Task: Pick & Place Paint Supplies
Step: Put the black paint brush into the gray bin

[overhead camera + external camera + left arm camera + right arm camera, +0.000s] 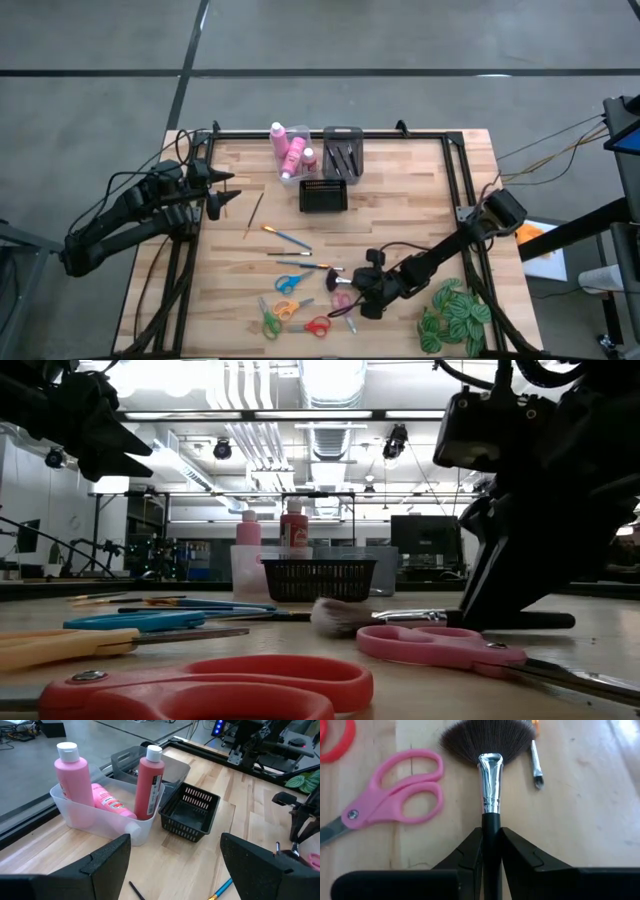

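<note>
The right end effector [491,852] is low over the worktop [400,200] near its front edge, fingers pinching the black handle of a fan brush [488,750] that lies beside pink scissors [395,795], with the leafy plant [452,315] close by at the front right corner. The left end effector [175,865] hangs spread and empty at the left edge, with bare wood between it and the bins. At the back, a clear bin [100,817] holds two pink bottles [74,775] and a red one, a grey bin [343,150] holds dark brushes, and the black basket [190,812] is empty.
</note>
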